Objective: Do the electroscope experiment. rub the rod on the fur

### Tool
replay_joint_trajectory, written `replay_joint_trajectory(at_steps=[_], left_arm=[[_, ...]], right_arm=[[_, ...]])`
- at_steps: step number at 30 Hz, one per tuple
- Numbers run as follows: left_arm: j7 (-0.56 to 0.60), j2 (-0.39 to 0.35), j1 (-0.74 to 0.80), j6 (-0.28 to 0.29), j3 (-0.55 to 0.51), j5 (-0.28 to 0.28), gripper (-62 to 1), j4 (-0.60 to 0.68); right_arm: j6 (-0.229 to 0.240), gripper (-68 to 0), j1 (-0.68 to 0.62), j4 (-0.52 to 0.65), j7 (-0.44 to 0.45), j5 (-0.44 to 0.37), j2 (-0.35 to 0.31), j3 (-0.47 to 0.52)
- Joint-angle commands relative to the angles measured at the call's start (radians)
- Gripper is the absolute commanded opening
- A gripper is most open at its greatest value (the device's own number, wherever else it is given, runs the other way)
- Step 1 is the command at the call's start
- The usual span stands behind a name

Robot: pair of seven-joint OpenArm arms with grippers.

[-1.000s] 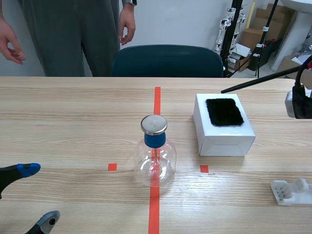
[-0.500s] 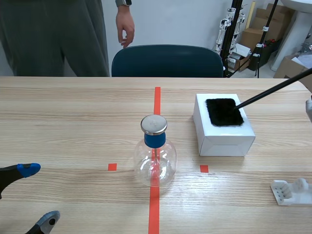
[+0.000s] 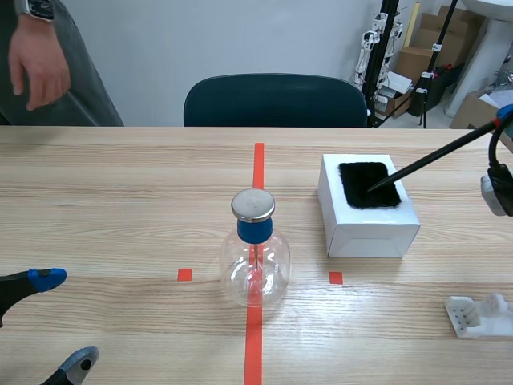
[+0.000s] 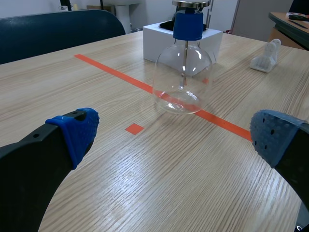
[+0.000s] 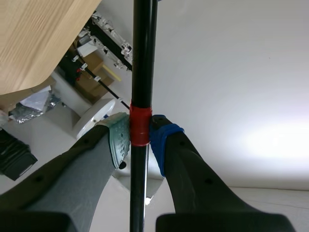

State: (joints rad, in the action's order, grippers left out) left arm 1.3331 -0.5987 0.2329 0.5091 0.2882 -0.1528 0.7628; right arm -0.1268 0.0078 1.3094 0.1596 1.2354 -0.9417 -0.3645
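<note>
On top of the white box (image 3: 377,228), the rod (image 3: 433,156) rests its tip near the middle of the fur (image 3: 357,180). A second ago that tip hung in the air just past the middle of the box's far edge, and half a second ago it touched only the patch's right edge. I judge a stroke across the fur is under way, and more passes are likely needed to charge the rod. My right gripper (image 5: 140,133), off to the right of the box, pinches the rod at its red band between both pads. Left of the box stands the electroscope flask (image 3: 255,257), unmoved. My left gripper (image 4: 176,134) sits spread wide, well left of the box and nearer me. A person's hand (image 3: 36,64) has drifted far left, beyond the box.
</note>
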Motion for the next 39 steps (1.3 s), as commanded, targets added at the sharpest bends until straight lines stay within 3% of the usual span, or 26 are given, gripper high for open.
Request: replay_joint_trajectory(at_steps=[1, 3, 9, 16, 21, 24, 30, 32, 36, 39], left_arm=[[0.013, -0.002, -0.003, 0.002, 0.0, 0.01, 1.4, 0.017], [0.014, -0.002, -0.003, 0.002, 0.0, 0.01, 1.4, 0.017], [0.014, -0.002, -0.003, 0.002, 0.0, 0.01, 1.4, 0.017], [0.014, -0.002, -0.003, 0.002, 0.0, 0.01, 1.4, 0.017], [0.014, -0.002, -0.003, 0.002, 0.0, 0.01, 1.4, 0.017], [0.014, -0.002, -0.003, 0.002, 0.0, 0.01, 1.4, 0.017], [0.014, -0.002, -0.003, 0.002, 0.0, 0.01, 1.4, 0.017], [0.014, -0.002, -0.003, 0.002, 0.0, 0.01, 1.4, 0.017], [0.014, -0.002, -0.003, 0.002, 0.0, 0.01, 1.4, 0.017], [0.014, -0.002, -0.003, 0.002, 0.0, 0.01, 1.4, 0.017]], right_arm=[[0.039, -67.3, 0.017, 0.012, -0.036, 0.003, -0.014, 0.003], [0.06, -67.3, 0.017, 0.012, -0.035, -0.01, -0.014, 0.003], [0.06, -67.3, 0.017, 0.018, 0.064, -0.012, -0.011, 0.003], [0.117, -67.4, 0.017, 0.018, -0.097, -0.012, -0.014, 0.003], [0.096, -67.3, 0.017, 0.018, 0.029, -0.011, -0.013, 0.003], [0.09, -67.4, 0.017, 0.018, 0.059, -0.012, -0.011, 0.003], [0.129, -67.4, 0.017, 0.018, -0.079, -0.013, -0.011, 0.003], [0.128, -67.4, 0.017, 0.018, -0.054, -0.012, -0.011, 0.003], [0.114, -67.4, 0.017, 0.019, 0.087, -0.012, -0.007, 0.003], [0.113, -67.3, 0.017, 0.019, 0.077, -0.013, 0.014, 0.003]])
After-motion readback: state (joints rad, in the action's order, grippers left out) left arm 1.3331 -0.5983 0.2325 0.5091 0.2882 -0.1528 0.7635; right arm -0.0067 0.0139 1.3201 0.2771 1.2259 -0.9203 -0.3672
